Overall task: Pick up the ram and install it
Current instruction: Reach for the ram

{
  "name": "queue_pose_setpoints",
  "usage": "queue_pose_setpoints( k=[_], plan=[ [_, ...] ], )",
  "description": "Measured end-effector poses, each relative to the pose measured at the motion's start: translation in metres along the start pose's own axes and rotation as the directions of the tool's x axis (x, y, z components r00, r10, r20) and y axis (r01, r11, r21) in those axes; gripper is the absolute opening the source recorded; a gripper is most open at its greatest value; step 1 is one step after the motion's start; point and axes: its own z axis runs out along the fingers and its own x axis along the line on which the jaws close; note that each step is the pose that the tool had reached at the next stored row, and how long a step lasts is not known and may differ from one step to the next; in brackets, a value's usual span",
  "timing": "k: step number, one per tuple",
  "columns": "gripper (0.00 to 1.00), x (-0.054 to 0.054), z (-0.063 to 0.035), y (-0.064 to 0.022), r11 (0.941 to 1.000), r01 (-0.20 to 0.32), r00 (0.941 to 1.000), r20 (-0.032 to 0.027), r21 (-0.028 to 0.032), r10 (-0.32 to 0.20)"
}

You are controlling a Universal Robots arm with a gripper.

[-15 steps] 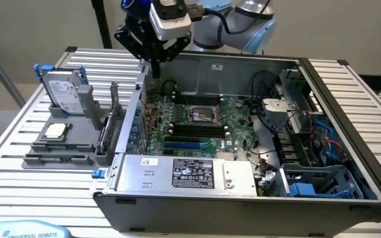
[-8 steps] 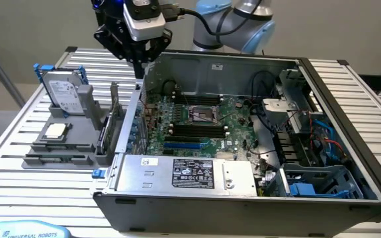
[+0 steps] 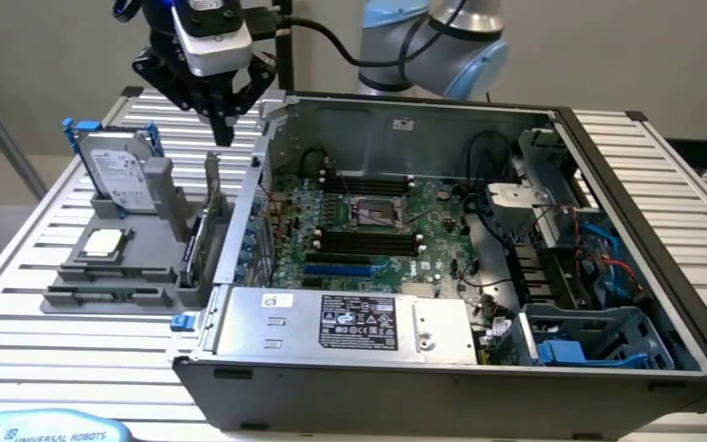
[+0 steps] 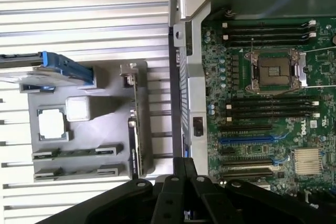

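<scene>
Gripper (image 4: 184, 166) clenched on nothing; ram (image 4: 73, 154) untouched in grey holder (image 4: 105, 87), well apart from the jaws; 0 steps done.

Open computer case (image 3: 427, 398) beside grey holder (image 3: 84, 300) with hard drive (image 3: 121, 171)

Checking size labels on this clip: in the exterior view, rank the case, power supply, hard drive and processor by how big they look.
1. case
2. power supply
3. hard drive
4. processor
The power supply seems nearer the camera than the hard drive, so that gap is probably exaggerated.
</scene>
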Motion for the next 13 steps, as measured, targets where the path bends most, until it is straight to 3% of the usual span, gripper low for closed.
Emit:
queue_pose_setpoints(
  k=[13],
  plan=[
    [0.11, 0.059, 0.0026, -0.0044, 1.0000, 0.000, 1.0000, -0.0001, 0.0001, 0.000]
  ],
)
